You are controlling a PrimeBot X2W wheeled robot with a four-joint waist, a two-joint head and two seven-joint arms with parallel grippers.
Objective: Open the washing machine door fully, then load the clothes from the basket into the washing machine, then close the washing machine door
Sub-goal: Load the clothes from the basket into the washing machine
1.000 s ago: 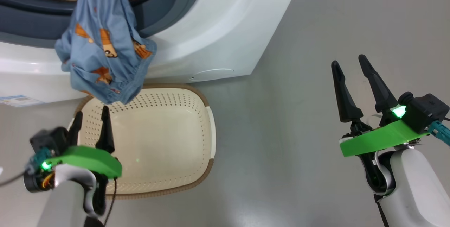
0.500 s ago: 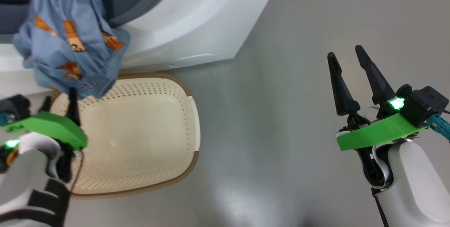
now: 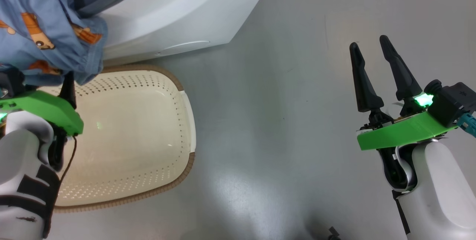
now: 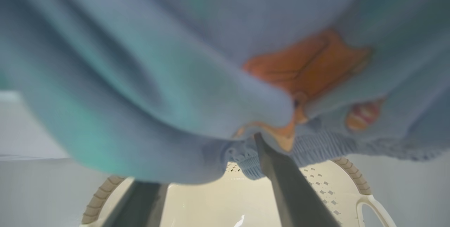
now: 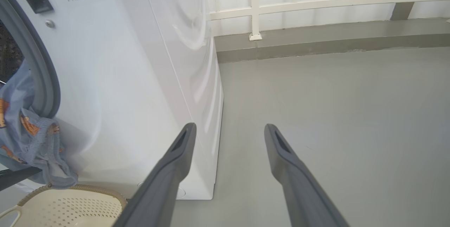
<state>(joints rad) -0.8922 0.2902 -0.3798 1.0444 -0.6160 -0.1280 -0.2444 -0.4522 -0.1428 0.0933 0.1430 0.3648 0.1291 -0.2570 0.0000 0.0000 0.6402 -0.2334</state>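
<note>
Currently: blue printed clothes [image 3: 48, 35] hang out of the washing machine [image 3: 178, 9] mouth, over the grey door seal [image 5: 42, 68], with the lower hem dangling above the far rim of the basket [image 3: 187, 121]. What shows of the basket's inside is bare. It sits on the floor [image 3: 282, 121] just in front of the machine.

Left gripper [image 4: 205, 174] sits under the hanging hem with its jaws wide. One finger [image 4: 277, 181] touches the elastic edge, the other is part hidden by cloth. Nothing is pinched. Right gripper [image 3: 368, 41] has its jaws wide and empty, and hangs over bare floor well apart from the basket.

Step in hand, as I read it: get the dangling part fully into the drum.

- Take a thick fold near the hem, not a single thin edge, which would likely slip.
- Lift up and over the seal lip before pushing inward; dragging against the rubber may bunch the cloth there.
- Let go deep inside, then back out straight so the fabric does not trail out on a finger.
- Any cloth left across the seal would likely jam the door later.
</note>
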